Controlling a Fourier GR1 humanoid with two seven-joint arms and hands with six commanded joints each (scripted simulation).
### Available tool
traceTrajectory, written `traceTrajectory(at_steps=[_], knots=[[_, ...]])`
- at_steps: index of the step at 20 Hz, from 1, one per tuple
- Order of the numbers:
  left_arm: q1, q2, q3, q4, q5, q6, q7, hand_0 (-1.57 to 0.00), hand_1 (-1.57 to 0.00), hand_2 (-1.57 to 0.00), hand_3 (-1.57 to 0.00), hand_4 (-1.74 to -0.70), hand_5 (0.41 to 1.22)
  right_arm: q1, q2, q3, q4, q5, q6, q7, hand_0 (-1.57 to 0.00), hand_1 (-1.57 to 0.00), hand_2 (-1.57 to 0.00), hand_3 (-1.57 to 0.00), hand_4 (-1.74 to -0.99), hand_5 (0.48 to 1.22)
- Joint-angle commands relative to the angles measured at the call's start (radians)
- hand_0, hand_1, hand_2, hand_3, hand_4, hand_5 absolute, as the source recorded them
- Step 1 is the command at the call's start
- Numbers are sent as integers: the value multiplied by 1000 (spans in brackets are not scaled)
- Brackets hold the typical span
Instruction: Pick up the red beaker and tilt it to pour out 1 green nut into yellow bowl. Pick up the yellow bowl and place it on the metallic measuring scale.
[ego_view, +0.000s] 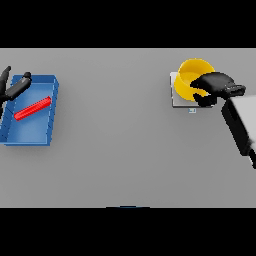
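The yellow bowl rests on the metallic measuring scale at the back right of the table. My right hand is at the bowl's right rim with its fingers curled round the rim. The red beaker lies on its side inside a blue tray at the far left. My left hand hovers over the tray's back left corner, fingers straight and spread, holding nothing. No green nut is visible.
The blue tray sits along the left edge of the grey table. My right forearm runs from the lower right toward the bowl.
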Motion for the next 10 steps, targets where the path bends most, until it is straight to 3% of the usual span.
traceTrajectory(at_steps=[1, 5, 10], knots=[[-2, -2, 2, 0, 2, 5, 0, 1, 1, 1, 1, -725, 712, -3, 1, 11, 12, 13, -4, -4, -295, -475, -601, -565, -1517, 902], [-14, 1, 2, 4, 7, 9, 5, 1, 1, 1, 1, -722, 700, -14, 4, 25, 31, 28, -16, -33, -120, -194, -311, -411, -1456, 827], [-6, 3, 0, -2, 6, 5, 5, 1, 1, 1, 1, -720, 693, 1, -9, 19, 4, 14, 27, -4, -39, -63, -103, -272, -1410, 759]])
